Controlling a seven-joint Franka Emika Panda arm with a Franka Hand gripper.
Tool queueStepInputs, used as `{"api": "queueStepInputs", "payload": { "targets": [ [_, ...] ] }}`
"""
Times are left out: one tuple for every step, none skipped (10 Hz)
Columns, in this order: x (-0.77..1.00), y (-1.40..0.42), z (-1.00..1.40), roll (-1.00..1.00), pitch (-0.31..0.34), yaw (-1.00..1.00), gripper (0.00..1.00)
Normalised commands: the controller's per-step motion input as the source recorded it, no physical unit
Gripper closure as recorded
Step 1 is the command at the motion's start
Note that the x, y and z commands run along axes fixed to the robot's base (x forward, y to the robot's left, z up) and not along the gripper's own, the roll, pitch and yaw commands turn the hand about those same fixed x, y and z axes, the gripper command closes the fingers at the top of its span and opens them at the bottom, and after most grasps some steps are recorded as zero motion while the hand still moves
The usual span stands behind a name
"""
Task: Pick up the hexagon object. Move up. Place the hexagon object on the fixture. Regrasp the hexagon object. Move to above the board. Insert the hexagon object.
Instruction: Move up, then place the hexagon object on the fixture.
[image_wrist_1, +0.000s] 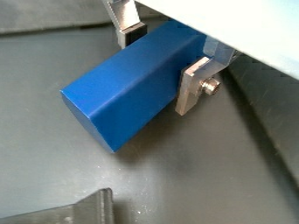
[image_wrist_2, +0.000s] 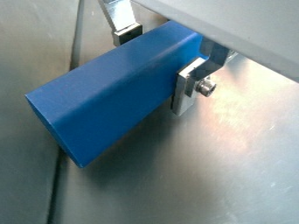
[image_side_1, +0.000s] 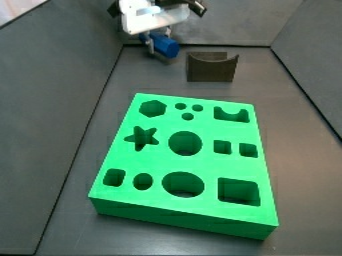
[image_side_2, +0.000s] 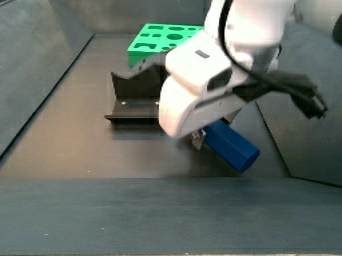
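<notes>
In a wrist view, the claw (image_wrist_1: 163, 61) is clenching around the hexagon object (image_wrist_1: 128, 83), one silver finger (image_wrist_1: 194, 86) pressing on the near flank of the blue bar and the other finger pressing on the far flank. The bar's long axis is running away from the claw and slanting down toward the grey tabletop (image_wrist_1: 47, 166), so most of its length is sticking out beyond the fingers. A dark corner of the fixture (image_wrist_1: 70, 213) is showing at the frame's edge, apart from the bar.

In the second wrist picture, the claw (image_wrist_2: 158, 57) is gripping the hexagon object (image_wrist_2: 111, 101) near its upper end, and the free end face is pointing outward over the tabletop (image_wrist_2: 233, 157). Whether that end is touching the surface I cannot tell.

In a side view, the claw (image_side_1: 163, 33) is hovering at the far end of the tabletop with the hexagon object (image_side_1: 164, 45) showing as a small blue patch beneath it. The fixture (image_side_1: 210, 66) is standing just beside it, and the board (image_side_1: 187, 160) is lying well apart, nearer the camera.

In the remaining side picture, the claw (image_side_2: 214, 135) is mostly hiding behind the white wrist body, while the hexagon object (image_side_2: 231, 149) is slanting down and out from it. The fixture (image_side_2: 134, 95) is sitting to one side, between the claw and the board (image_side_2: 167, 40). My judgement is that the pick-up is done and a lift comes next.
</notes>
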Motion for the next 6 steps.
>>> {"api": "queueStepInputs", "payload": {
  "targets": [
    [0.01,-0.01,0.6,-0.04,0.034,0.03,1.0],
    [0.0,-0.01,0.41,-0.05,0.029,0.03,1.0],
    [-0.01,-0.01,0.31,-0.06,0.025,0.03,1.0],
    [0.0,0.0,1.0,0.0,0.0,0.0,1.0],
    [0.0,0.0,1.0,-0.01,0.001,0.0,1.0],
    [-0.01,-0.01,1.0,-0.02,0.003,0.01,1.0]
  ]
}}
